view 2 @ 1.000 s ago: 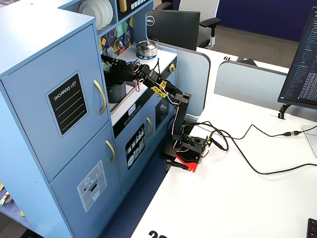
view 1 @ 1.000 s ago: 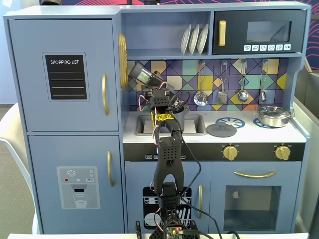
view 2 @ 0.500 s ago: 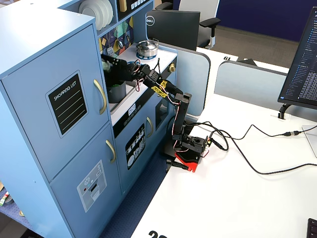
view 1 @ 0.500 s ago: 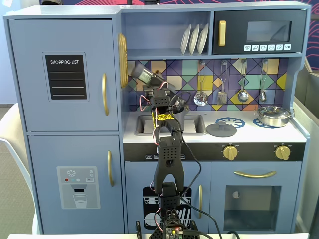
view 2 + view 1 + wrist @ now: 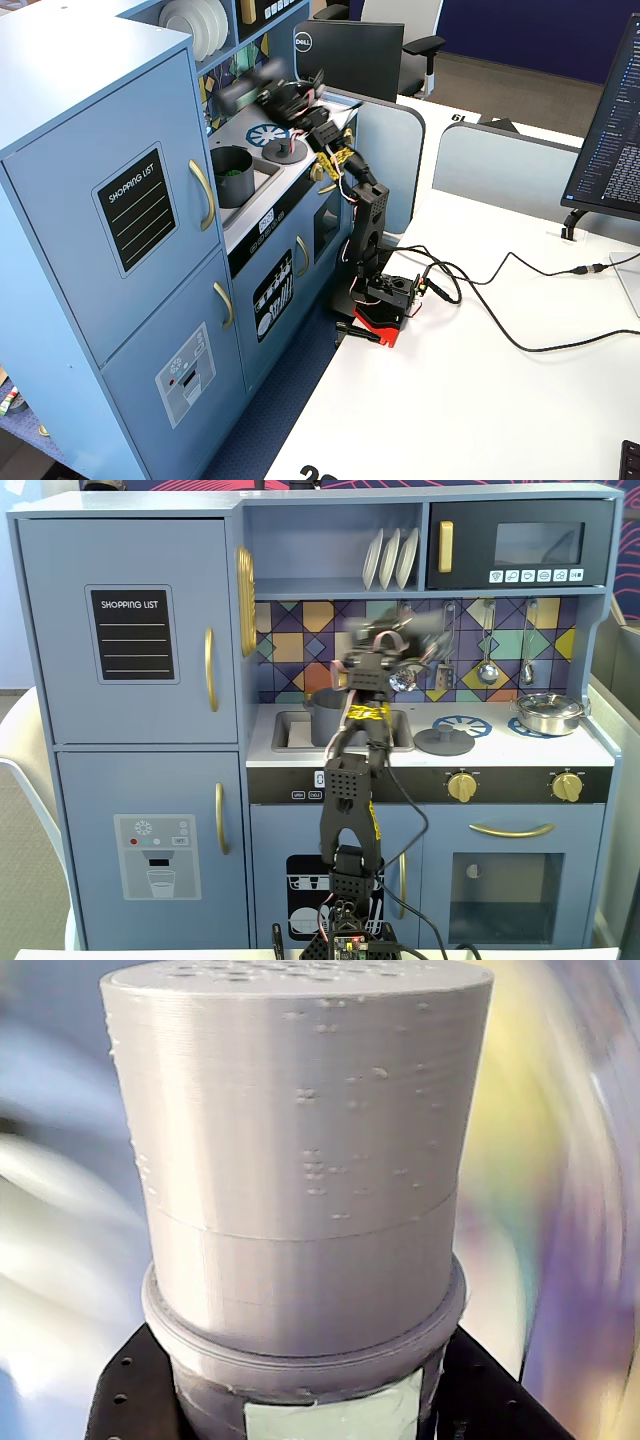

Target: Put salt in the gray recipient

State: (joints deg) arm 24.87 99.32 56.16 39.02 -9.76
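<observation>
A large grey salt shaker [image 5: 300, 1160] with a perforated top fills the wrist view, and my gripper [image 5: 300, 1405] is shut on its base, a black jaw on each side. In a fixed view the gripper [image 5: 385, 648] and shaker [image 5: 400, 630] are blurred, held high in front of the tiled backsplash, above and right of the sink. The gray recipient [image 5: 322, 710], a dark round pot, stands in the sink, partly hidden by the arm. In the other fixed view the shaker [image 5: 240, 92] hangs above and behind the recipient [image 5: 232, 175], with the gripper [image 5: 272, 97] beside it.
The toy kitchen's counter holds a sink [image 5: 290, 730], a dark lid [image 5: 444, 742] in front of the left burner and a metal pot [image 5: 548, 713] on the right burner. Utensils [image 5: 487, 665] hang on the backsplash. Plates [image 5: 390, 558] stand on the shelf above. Cables [image 5: 500, 300] cross the white table.
</observation>
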